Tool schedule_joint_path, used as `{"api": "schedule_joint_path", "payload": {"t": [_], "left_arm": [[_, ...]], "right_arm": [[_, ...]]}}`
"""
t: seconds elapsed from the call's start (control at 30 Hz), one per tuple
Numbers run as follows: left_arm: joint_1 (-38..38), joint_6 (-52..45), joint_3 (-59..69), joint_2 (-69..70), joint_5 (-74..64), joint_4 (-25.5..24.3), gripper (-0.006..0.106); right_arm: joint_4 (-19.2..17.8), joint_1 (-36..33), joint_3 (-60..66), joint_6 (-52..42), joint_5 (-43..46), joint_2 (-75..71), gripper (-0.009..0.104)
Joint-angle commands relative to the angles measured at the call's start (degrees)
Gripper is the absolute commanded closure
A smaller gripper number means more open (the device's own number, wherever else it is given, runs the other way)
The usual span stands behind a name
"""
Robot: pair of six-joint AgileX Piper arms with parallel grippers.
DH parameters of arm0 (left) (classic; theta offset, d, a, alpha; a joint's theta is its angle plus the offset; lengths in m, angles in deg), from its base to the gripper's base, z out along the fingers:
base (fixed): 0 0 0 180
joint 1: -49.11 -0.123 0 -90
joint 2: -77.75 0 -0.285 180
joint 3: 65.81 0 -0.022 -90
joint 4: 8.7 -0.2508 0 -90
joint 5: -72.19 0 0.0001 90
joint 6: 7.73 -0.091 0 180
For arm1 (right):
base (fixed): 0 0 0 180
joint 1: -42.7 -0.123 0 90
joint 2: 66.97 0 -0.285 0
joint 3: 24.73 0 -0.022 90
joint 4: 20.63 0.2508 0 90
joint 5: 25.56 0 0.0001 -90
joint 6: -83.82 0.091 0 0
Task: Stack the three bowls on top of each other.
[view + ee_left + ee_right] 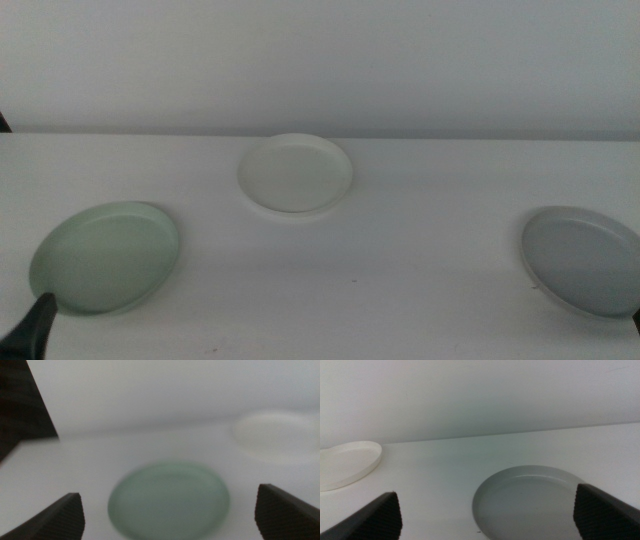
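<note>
Left gripper (170, 515): jaws spread wide, holding nothing, touching nothing; it hangs just on the near side of the green bowl. In the middle view only one of its dark jaw tips (32, 322) shows, at the bottom corner, just overlapping that bowl's near rim.
Right gripper (487, 515): jaws spread wide and empty, close on the near side of the grey bowl; the middle view shows just a sliver of it, at the right edge.
Green bowl (105, 257): on the tabletop (400, 260), about as near as the grey one, to the left of the white bowl and nearer. The left wrist view (169, 500) shows it blurred, seen between the jaws, its near edge cut off.
Grey bowl (583, 260): right of the white bowl and nearer, well apart from it; its right rim is cut by the middle view's edge. The right wrist view (530, 500) gives it sharper, with its near part cut off.
White bowl (295, 175): farthest, between the other two in line but set back, by the tabletop's far edge. A pale blur in the left wrist view (277, 435); only partly seen in the right wrist view (345, 462).
Stacking: none; all three bowls lie apart.
</note>
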Motion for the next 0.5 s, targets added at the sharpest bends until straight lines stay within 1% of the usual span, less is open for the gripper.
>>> {"api": "schedule_joint_path", "payload": {"t": [0.0, 0.1, 0.23, 0.33, 0.4, 0.47], "left_arm": [[-0.1, 0.5, -11.8, -9.5, -12.3, 1.1, 0.009], [-0.1, -0.2, -24.8, -23.6, -22.1, 1.5, 0.009], [-0.1, 0.9, -37.8, -38.5, -33.4, 1.6, 0.009], [-0.1, 4.1, -44.3, -48.9, -39.1, 0.0, 0.009], [-0.1, 2.5, -47.6, -55.5, -40.0, -1.3, 0.009], [-0.2, 2.3, -50.0, -61.7, -40.3, -1.7, 0.009]], "right_arm": [[-0.2, 0.4, 2.5, -0.6, 0.7, -2.3, 0.003], [-0.2, 0.4, 2.5, -0.6, 0.7, -2.3, 0.003], [-0.2, 0.4, 2.5, -0.6, 0.7, -2.3, 0.003], [-0.2, 0.4, 2.5, -0.6, 0.7, -2.3, 0.003], [-0.2, 0.4, 2.5, -0.6, 0.7, -2.3, 0.003], [-0.2, 0.4, 2.5, -0.6, 0.7, -2.3, 0.003]]}}
